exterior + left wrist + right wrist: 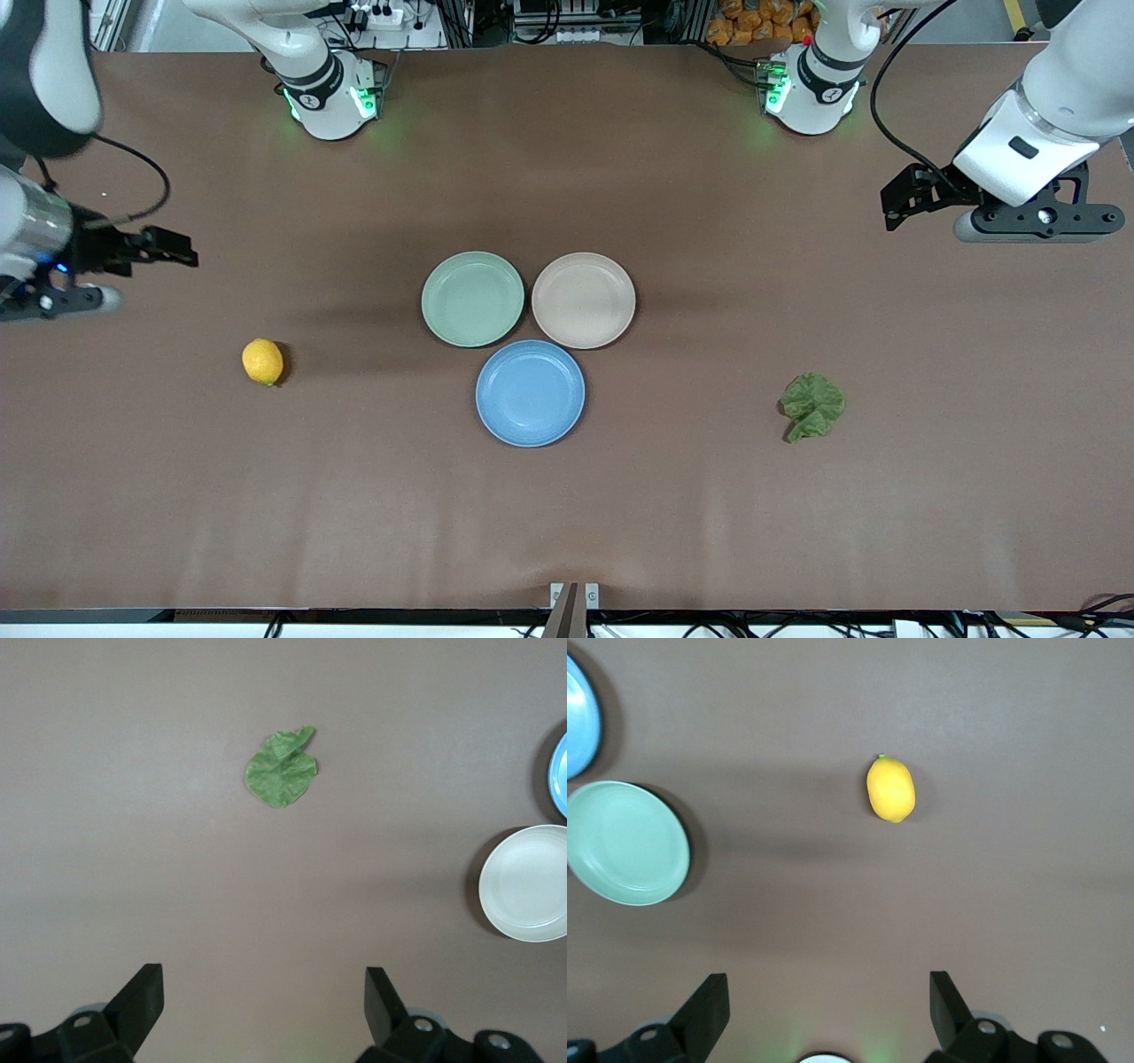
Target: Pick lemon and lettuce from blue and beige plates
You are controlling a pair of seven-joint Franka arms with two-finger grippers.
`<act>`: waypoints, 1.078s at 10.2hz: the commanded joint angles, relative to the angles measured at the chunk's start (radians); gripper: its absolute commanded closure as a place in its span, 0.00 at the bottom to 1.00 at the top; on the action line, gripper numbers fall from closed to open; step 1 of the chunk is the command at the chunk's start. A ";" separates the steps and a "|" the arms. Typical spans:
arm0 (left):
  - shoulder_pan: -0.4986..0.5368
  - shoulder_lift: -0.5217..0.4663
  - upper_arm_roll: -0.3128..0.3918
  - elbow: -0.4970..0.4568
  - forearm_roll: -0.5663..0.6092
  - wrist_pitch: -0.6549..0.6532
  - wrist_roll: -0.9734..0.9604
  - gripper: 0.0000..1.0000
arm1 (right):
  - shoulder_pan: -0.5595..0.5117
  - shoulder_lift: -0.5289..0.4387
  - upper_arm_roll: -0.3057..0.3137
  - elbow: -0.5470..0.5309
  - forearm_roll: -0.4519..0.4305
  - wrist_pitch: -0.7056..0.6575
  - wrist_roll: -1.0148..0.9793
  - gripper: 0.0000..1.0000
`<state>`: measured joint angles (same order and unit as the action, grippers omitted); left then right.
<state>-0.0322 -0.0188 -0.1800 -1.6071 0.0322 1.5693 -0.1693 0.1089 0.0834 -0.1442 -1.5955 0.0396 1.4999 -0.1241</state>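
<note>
The lemon (262,361) lies on the bare table toward the right arm's end, on no plate; it also shows in the right wrist view (890,788). The lettuce (813,406) lies on the bare table toward the left arm's end, also in the left wrist view (282,773). The blue plate (530,392) and beige plate (583,299) sit mid-table, both empty. My right gripper (182,248) is open and empty, up over the table's right-arm end (828,992). My left gripper (889,206) is open and empty, up over the left-arm end (264,992).
An empty mint-green plate (472,298) touches the beige plate, farther from the front camera than the blue plate. The three plates form a tight cluster. Both arm bases stand along the table's edge farthest from the camera.
</note>
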 commanded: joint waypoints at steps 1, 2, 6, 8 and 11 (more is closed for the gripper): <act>0.002 0.004 -0.006 0.032 -0.032 -0.054 0.027 0.00 | 0.043 -0.042 -0.006 0.045 -0.013 -0.029 0.098 0.00; 0.005 0.004 -0.001 0.036 -0.064 -0.054 0.027 0.00 | 0.043 -0.051 -0.011 0.069 -0.014 -0.029 0.101 0.00; 0.002 0.005 0.001 0.065 -0.072 -0.054 0.017 0.00 | 0.041 -0.070 -0.072 0.147 -0.003 -0.085 0.093 0.00; 0.002 0.005 0.001 0.065 -0.072 -0.054 0.016 0.00 | 0.043 -0.071 -0.077 0.147 -0.010 -0.086 0.096 0.00; 0.003 0.005 0.001 0.065 -0.072 -0.054 0.017 0.00 | 0.045 -0.074 -0.077 0.147 -0.012 -0.092 0.093 0.00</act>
<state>-0.0317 -0.0190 -0.1823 -1.5645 -0.0192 1.5390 -0.1690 0.1461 0.0159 -0.2184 -1.4577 0.0384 1.4270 -0.0413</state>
